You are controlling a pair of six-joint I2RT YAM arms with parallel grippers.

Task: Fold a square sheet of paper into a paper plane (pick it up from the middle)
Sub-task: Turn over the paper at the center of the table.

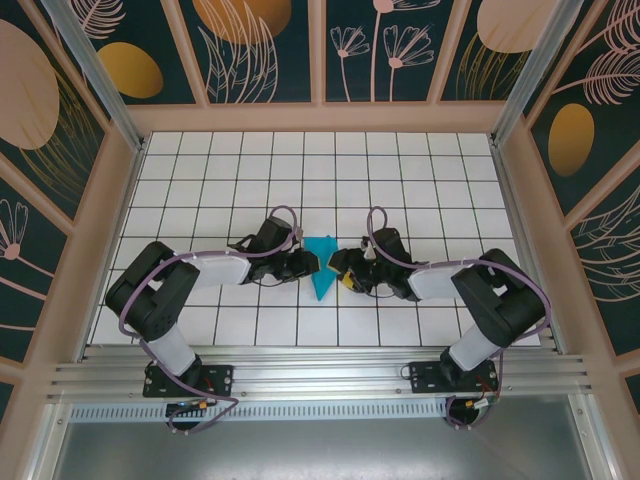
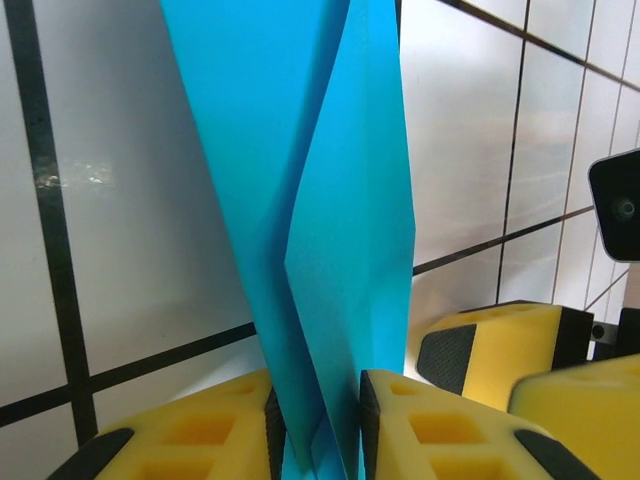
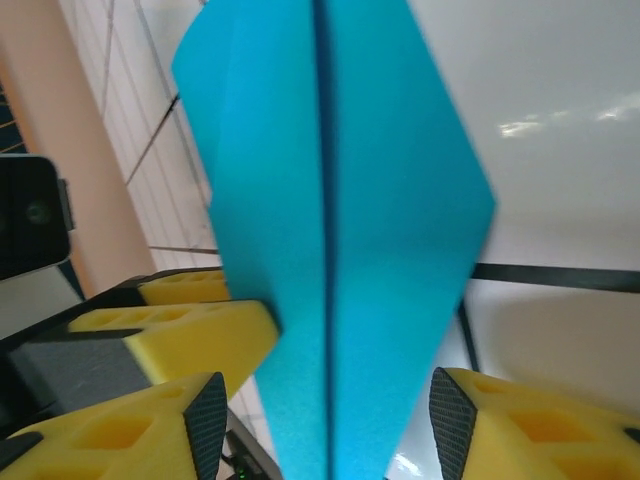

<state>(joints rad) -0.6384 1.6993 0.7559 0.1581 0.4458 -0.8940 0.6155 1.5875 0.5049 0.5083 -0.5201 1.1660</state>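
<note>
The teal-blue paper is folded into a pointed shape with a centre crease, its tip toward the near edge, and is between the two arms at the table's middle. My left gripper is closing on it from the left. In the left wrist view the folded layers of the paper lie between the yellow fingers of my left gripper. My right gripper stands open on the paper's right side. In the right wrist view the paper rises between the wide-apart pads of my right gripper.
The white gridded table is walled by wooden posts and patterned panels. A metal rail runs along the near edge by the arm bases. Each wrist view catches the other gripper's yellow fingers close by.
</note>
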